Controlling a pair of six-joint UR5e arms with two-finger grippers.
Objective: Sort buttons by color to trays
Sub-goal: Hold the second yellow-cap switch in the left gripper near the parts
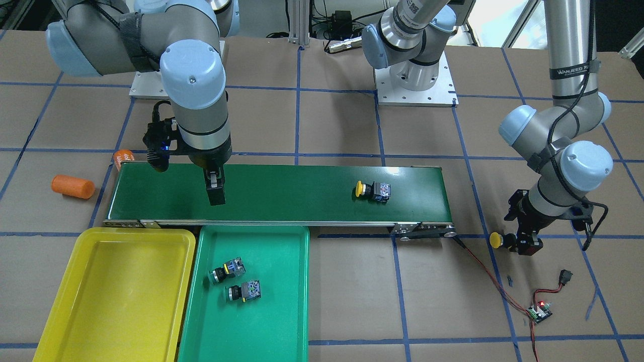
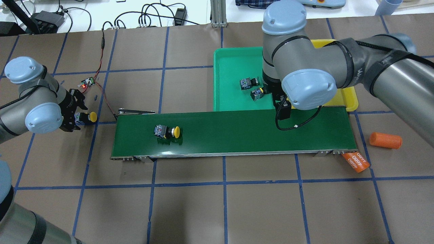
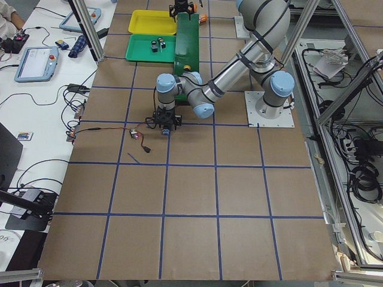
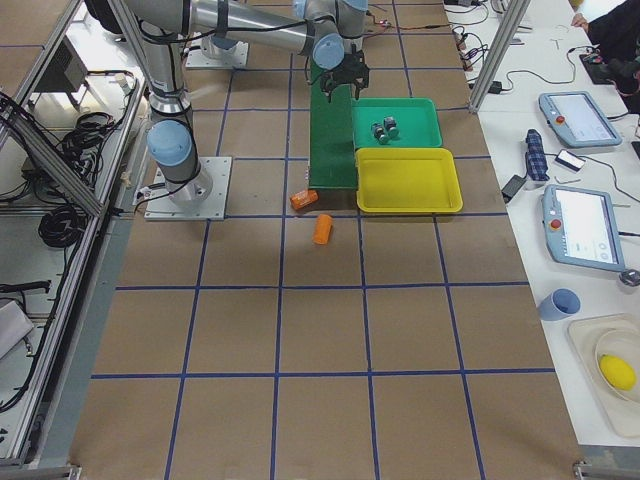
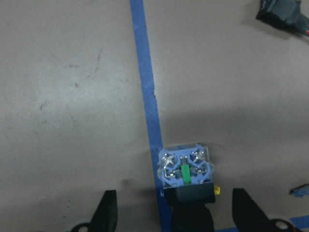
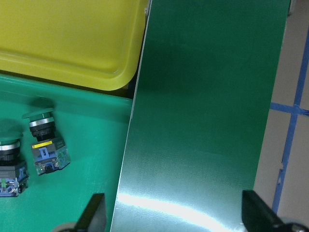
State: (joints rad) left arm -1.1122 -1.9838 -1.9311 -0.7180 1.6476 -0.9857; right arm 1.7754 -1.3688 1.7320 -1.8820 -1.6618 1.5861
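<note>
A yellow-capped button (image 5: 186, 169) lies on the brown table between the fingers of my left gripper (image 5: 176, 215), which is open and does not touch it. A second yellow button (image 1: 372, 191) lies on its side on the belt. Two green-capped buttons (image 1: 227, 269) (image 1: 244, 291) lie in the green tray (image 1: 251, 332). The yellow tray (image 1: 115, 291) beside it holds nothing. My right gripper (image 6: 174, 215) hangs open over the belt's end nearest the trays, with nothing between its fingers.
The dark-green conveyor belt (image 1: 302, 193) runs along the far side of the trays. Two orange cylinders (image 1: 73, 186) (image 1: 122, 157) lie past the belt's end. A small controller board (image 1: 539, 311) on red wires and a black switch (image 1: 566, 276) lie near my left gripper.
</note>
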